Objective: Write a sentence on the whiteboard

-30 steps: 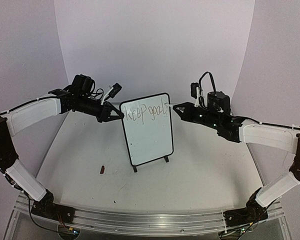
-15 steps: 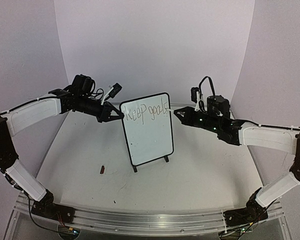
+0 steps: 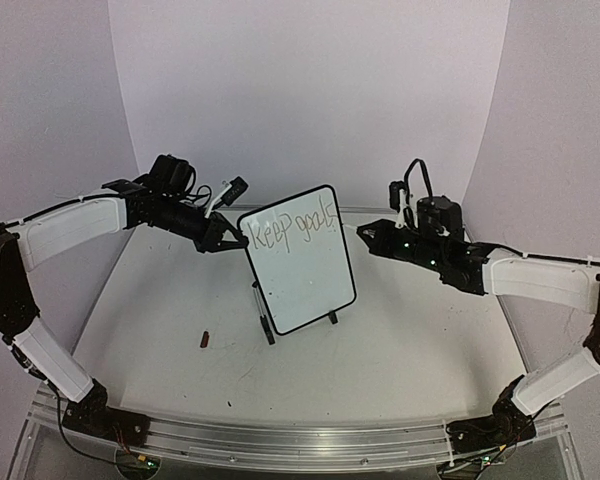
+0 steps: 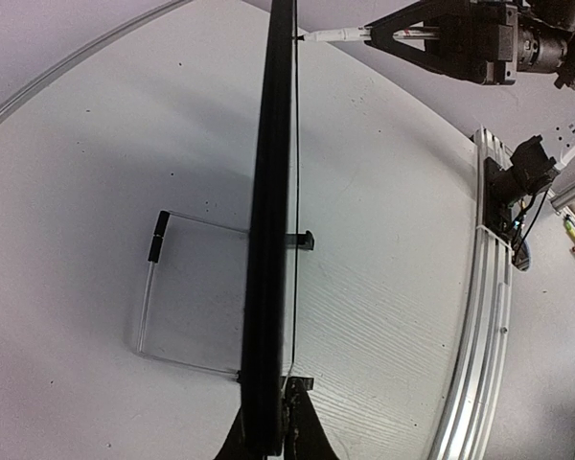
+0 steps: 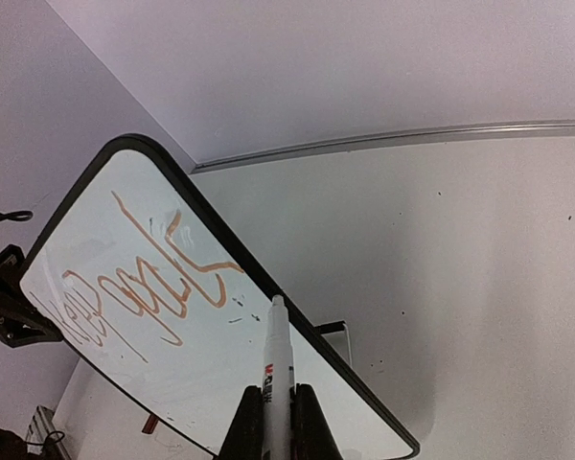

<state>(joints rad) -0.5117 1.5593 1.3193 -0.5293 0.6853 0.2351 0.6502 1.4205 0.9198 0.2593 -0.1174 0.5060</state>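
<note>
The whiteboard (image 3: pixel 300 270) stands mid-table, tilted and turned, with "Keep goals" (image 3: pixel 295 227) written in one line across its top. My left gripper (image 3: pixel 224 240) is shut on the board's upper left edge. In the left wrist view the board (image 4: pixel 271 240) shows edge-on between my jaws (image 4: pixel 273 443). My right gripper (image 3: pixel 368 236) is shut on a white marker (image 5: pixel 277 359), whose tip sits just off the board's right edge. The right wrist view shows the board (image 5: pixel 201 374) and the writing (image 5: pixel 144 278) at a slant.
A small red-brown piece (image 3: pixel 206 339) lies on the table left of the board. The board's two black feet (image 3: pixel 270 336) and a clear stand (image 4: pixel 187 287) rest on the table. A metal rail (image 3: pixel 280 440) runs along the near edge.
The board has turned and tilted, with its lower end swung to the right. My right gripper has drawn back to the right and slightly down with the marker.
</note>
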